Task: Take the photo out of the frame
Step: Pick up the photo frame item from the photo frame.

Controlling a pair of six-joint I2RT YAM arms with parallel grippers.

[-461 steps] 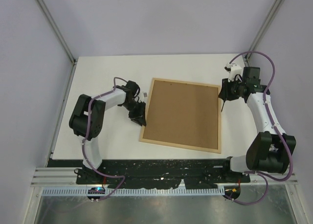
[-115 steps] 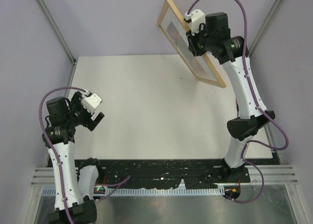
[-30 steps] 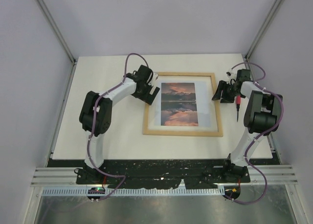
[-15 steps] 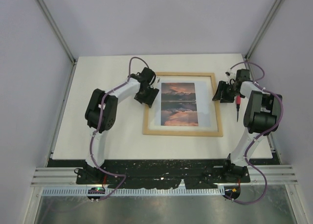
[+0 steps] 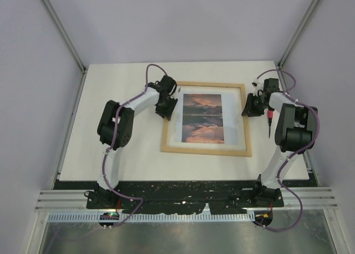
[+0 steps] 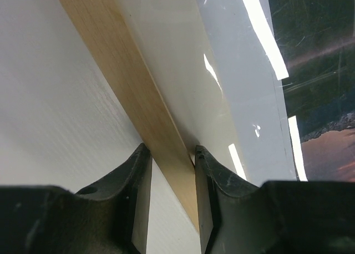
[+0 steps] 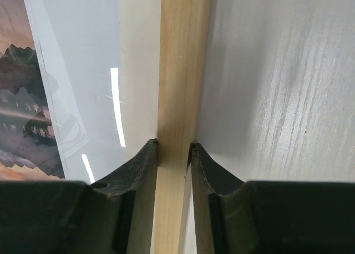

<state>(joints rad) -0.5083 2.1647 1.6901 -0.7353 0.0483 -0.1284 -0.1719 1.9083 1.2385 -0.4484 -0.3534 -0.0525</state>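
The frame (image 5: 205, 150) lies flat on the white table, face up, with the photo (image 5: 201, 118) of a sunset inside it under a pale border. My left gripper (image 5: 168, 107) is at the frame's left strip. In the left wrist view the wooden strip (image 6: 127, 82) runs slantwise between the fingers, and my left gripper (image 6: 171, 151) is shut on it. My right gripper (image 5: 247, 107) is at the right strip. The right wrist view shows both fingers of my right gripper (image 7: 173, 148) pressed against the strip (image 7: 183, 60), with the photo (image 7: 22, 98) to its left.
A small red-handled screwdriver (image 5: 269, 118) lies on the table just right of my right gripper. The table's right edge (image 5: 304, 154) is close behind the right arm. Grey walls enclose the table at the back and both sides.
Both grippers have closed in from wider openings onto the frame's side strips. The left gripper has shifted slightly toward the strip. The frame has barely moved.
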